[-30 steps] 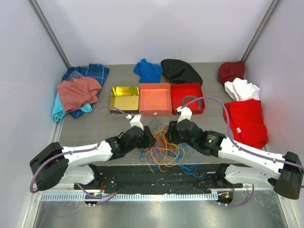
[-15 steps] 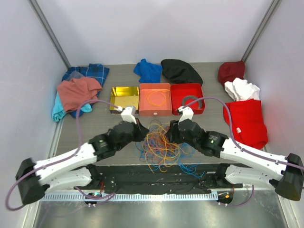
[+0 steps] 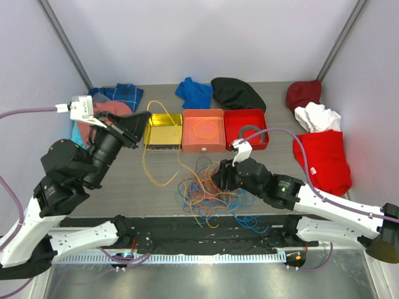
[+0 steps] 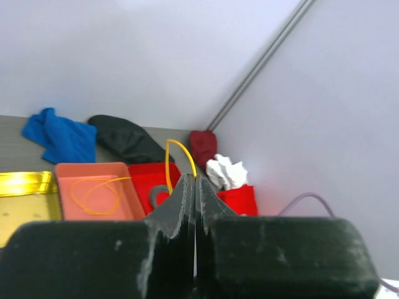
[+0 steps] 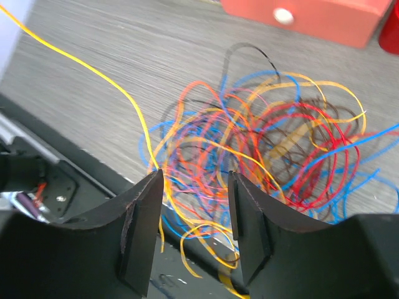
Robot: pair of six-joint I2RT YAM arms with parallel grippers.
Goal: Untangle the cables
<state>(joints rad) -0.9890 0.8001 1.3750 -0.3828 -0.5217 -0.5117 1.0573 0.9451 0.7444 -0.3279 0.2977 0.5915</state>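
Note:
The cables (image 3: pixel 209 190) lie as one tangle of orange, yellow, blue, red and dark strands near the table's front edge, also seen in the right wrist view (image 5: pixel 268 143). My left gripper (image 3: pixel 144 118) is raised high at the left and is shut on one yellow cable (image 3: pixel 145 163). That strand arcs over the fingertips (image 4: pixel 195 177) as a yellow loop (image 4: pixel 177 146) and trails down into the heap. My right gripper (image 3: pixel 218 176) hovers open just over the tangle's middle, with strands beneath it but none pinched.
At the back stand a gold tin (image 3: pixel 163 129), an orange tray (image 3: pixel 203 144) holding a coiled orange cable, and a red tray (image 3: pixel 246 144) with a grey coil. Heaps of clothing lie along the back and both sides, among them a red cloth (image 3: pixel 323 159) at the right.
My left gripper has shut on the yellow cable and risen up and to the left, drawing the strand out of the heap. The right gripper has stayed over the tangle.

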